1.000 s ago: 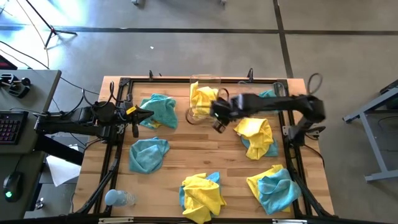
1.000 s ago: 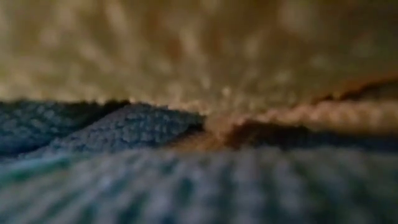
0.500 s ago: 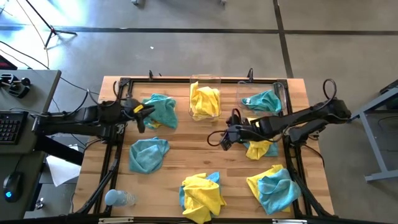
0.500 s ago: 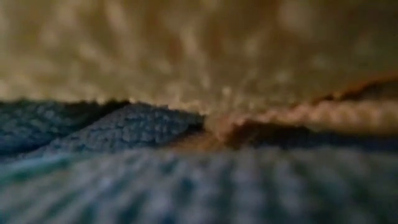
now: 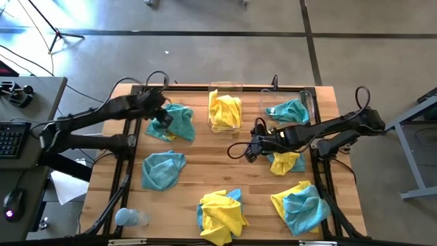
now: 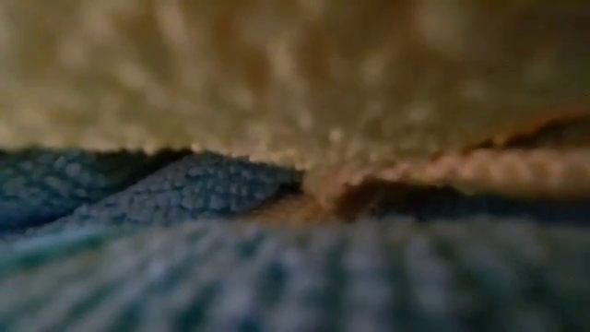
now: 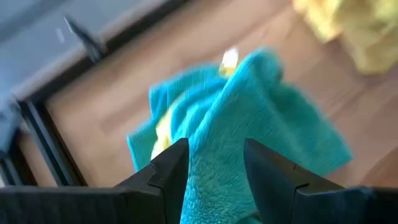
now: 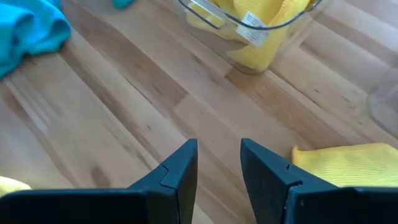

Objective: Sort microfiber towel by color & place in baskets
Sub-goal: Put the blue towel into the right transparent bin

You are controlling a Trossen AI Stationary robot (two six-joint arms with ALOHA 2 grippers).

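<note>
Up close, the low view was filled with blurred teal and yellow towel weave and showed nothing else. At the bottom of the high view a yellow towel with teal under it (image 5: 222, 215) lay at centre, a teal-on-yellow bundle (image 5: 300, 205) to its right, a pale bottle (image 5: 128, 217) at lower left. Higher, a loose teal towel (image 5: 164, 169) lay left of centre. The right gripper (image 5: 250, 149) sat just left of a yellow-and-teal towel (image 5: 285, 161), its fingers (image 8: 180, 168) a little apart over bare table (image 8: 124, 118) — nothing between them. The left gripper (image 5: 162, 116) hung over the teal towel in the upper left (image 5: 179, 121), fingers (image 7: 171, 165) spread just above the cloth, not clamped. Farthest up, one clear basket (image 5: 225, 109) held yellow towels and the other (image 5: 293, 109) a teal one.
</note>
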